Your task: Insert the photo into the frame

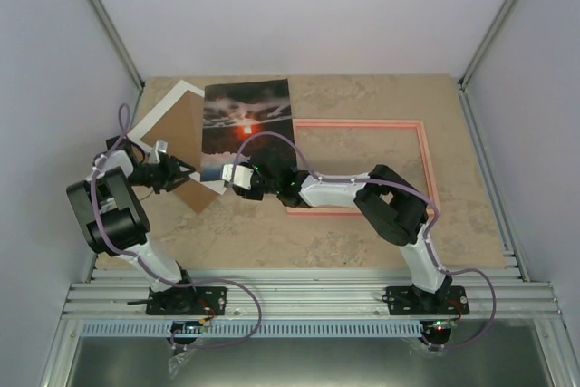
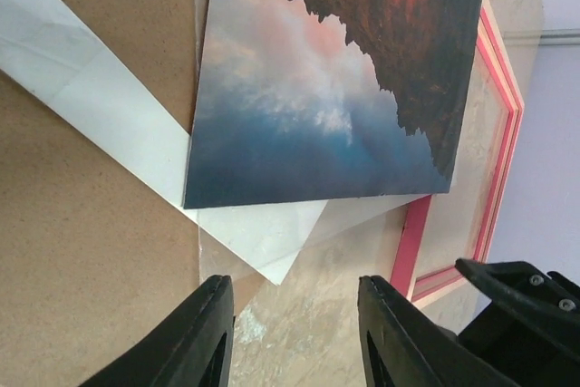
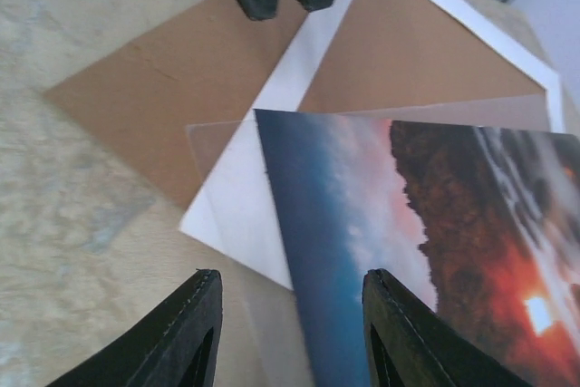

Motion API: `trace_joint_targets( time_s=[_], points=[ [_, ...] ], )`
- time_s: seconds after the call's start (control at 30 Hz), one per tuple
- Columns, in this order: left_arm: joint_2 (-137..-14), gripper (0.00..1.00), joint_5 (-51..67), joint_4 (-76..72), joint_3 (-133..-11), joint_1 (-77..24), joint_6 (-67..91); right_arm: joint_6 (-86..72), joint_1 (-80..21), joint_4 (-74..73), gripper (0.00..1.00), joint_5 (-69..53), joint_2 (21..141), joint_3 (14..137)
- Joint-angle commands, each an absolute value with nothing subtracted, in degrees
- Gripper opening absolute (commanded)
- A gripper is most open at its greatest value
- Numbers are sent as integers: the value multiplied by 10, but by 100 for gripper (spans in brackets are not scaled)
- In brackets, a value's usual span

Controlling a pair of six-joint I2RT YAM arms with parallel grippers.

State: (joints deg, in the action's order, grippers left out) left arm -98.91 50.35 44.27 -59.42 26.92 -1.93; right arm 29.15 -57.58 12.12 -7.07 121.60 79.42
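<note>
We have the photo (image 1: 246, 124) lying face up, sunset showing, on a loose pile: a white mat (image 1: 168, 108), a brown board (image 1: 192, 192) and a clear sheet (image 3: 213, 147) whose edge pokes out from under it. Its right edge reaches over the left bar of the pink frame (image 1: 362, 122), but it is not inside the opening. The frame lies flat on the marble-patterned table (image 1: 362, 242), with bare table showing through it.

Both our arms meet at the photo's near edge. Our right gripper (image 3: 290, 333) hangs low with its fingers apart, and the photo's near corner (image 3: 408, 224) lies in the gap below them, not clamped. We judge this sets up a pinch on that corner, where the print lies on top and can be taken alone.

Our left gripper (image 2: 290, 333) is spread too and grips nothing. It sits over the mat corner and the board, facing the right one. We read this as a bracing spot to pin the pile so that only the photo lifts. The main risk is dragging the clear sheet along with it.
</note>
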Motion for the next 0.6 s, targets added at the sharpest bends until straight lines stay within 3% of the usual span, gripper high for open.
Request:
trace_joint_targets(
  time_s=[0.0,0.2,0.4,0.57],
  points=[
    [-966,43,511,462,-604,276,-32,328,-581,170,45,-17,1233,786],
    [-957,68,496,401,-618,276,-15,234,-542,72,43,-58,1227,815],
    [-951,74,486,366,-595,250,-22,205,-485,-44,45,-132,1185,803],
    [-914,76,480,302,-545,236,7,324,-485,37,45,-121,1087,652]
  ],
)
